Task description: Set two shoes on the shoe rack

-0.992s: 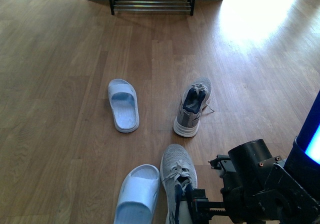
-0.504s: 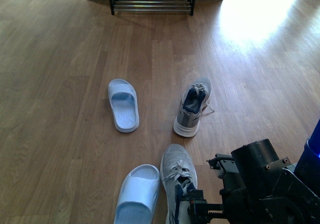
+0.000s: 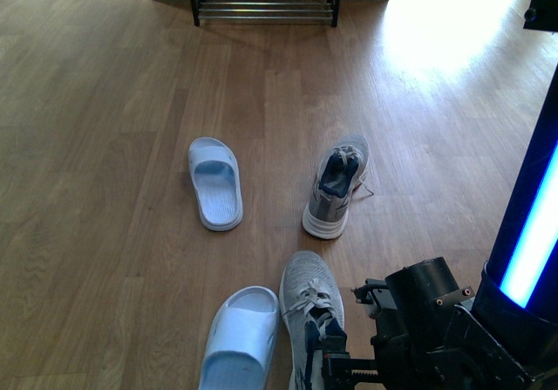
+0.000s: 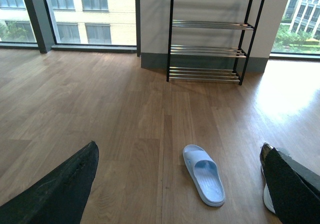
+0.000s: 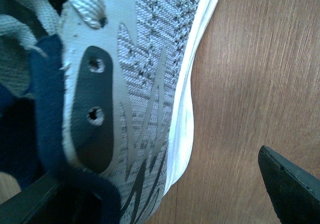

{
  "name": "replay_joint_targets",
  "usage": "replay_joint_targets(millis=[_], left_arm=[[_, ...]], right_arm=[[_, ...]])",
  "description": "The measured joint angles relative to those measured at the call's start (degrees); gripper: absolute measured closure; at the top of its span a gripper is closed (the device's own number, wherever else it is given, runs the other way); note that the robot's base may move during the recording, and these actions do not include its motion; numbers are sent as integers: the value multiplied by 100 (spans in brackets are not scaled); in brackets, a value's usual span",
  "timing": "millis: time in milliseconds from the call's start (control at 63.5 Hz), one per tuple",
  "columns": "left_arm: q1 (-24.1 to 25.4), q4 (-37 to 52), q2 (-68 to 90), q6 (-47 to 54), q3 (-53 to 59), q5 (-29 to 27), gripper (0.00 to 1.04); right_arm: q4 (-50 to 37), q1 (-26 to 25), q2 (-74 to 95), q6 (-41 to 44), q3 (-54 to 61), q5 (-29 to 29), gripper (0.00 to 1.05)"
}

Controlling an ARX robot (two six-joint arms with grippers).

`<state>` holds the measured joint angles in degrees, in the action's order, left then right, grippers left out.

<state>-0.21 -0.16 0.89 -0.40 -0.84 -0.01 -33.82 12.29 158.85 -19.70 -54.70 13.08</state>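
Evidently at the first pick: straddles the side wall of the nearest grey knit sneaker [image 3: 307, 311] on the floor with the right end effector [image 5: 160, 199] parted and unclamped, holds the left end effector [image 4: 178, 151] spread and empty, next needs closing, lifting and carrying to the far shoe rack [image 3: 264, 6].

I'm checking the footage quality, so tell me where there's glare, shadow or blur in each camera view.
Front view: sunlight washes out the floor far to the right, the rest is evenly lit. Left wrist view: sharp, shoe rack clear. Right wrist view: extreme close-up, grey sneaker knit sharp, its opening in deep shadow.
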Motion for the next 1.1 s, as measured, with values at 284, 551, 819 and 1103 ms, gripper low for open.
replay_joint_targets(millis=[284, 551, 819, 1103], left_arm=[[0, 0, 0, 0, 0, 0, 9], [0, 0, 0, 0, 0, 0, 9], [0, 0, 0, 0, 0, 0, 9], [0, 0, 0, 0, 0, 0, 9]], right_arm=[[-321, -162, 192, -2, -197, -2, 32], [-455, -199, 192, 2, -190, 186, 76], [-798, -358, -114, -37, 278, 26, 103], [-450, -981, -2076, -120, 1211, -251, 103]])
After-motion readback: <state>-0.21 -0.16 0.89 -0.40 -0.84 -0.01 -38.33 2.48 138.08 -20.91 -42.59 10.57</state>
